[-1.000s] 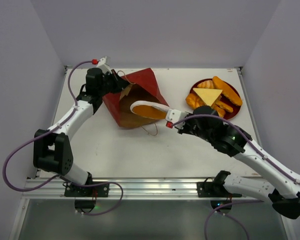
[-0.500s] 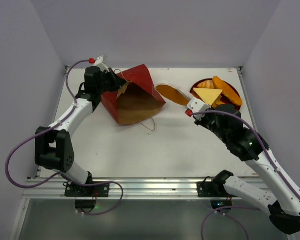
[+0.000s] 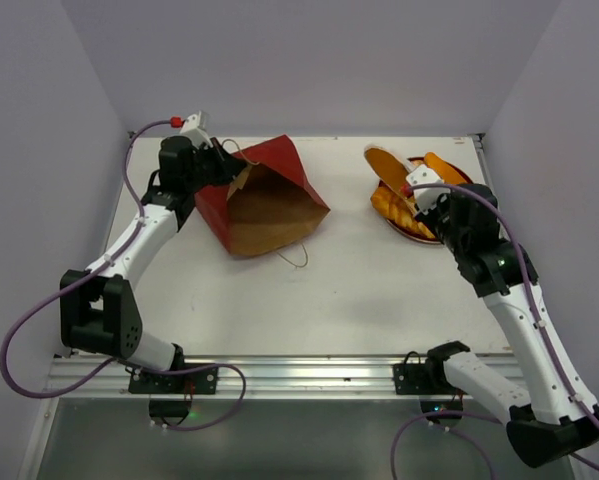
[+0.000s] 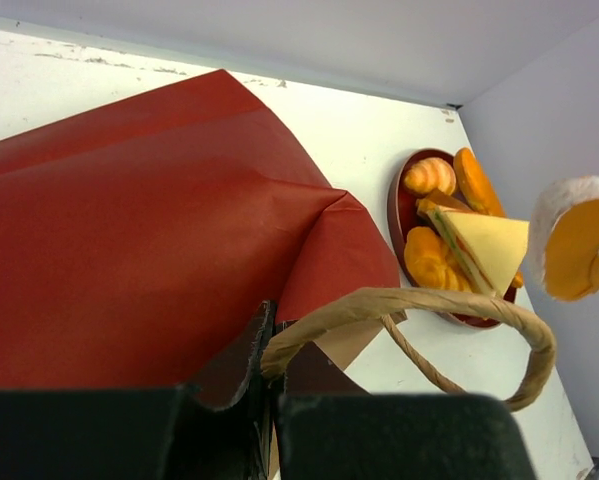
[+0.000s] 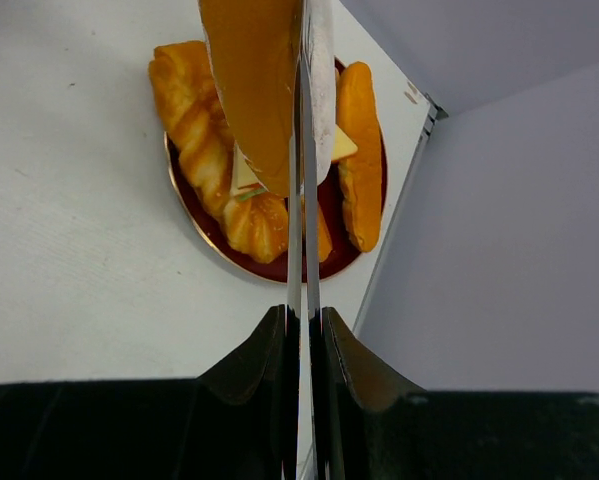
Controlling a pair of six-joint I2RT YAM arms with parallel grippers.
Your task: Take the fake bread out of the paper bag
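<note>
- Evidently the left gripper is clamped on the rim of the red paper carrier bag with a brown kraft inside, at the upper left of the top view, probably to prop its mouth open.
- The right gripper is pinched on a flat glossy orange toy bread slice with a pale rim, held on edge above the round dark-red plate at upper right. It is likely there to be set among the golden toy pastries lying on that plate.
- The bag's brown inside looks bare.
- The white tabletop is scuffed, and plain pale lilac walls enclose it.
</note>
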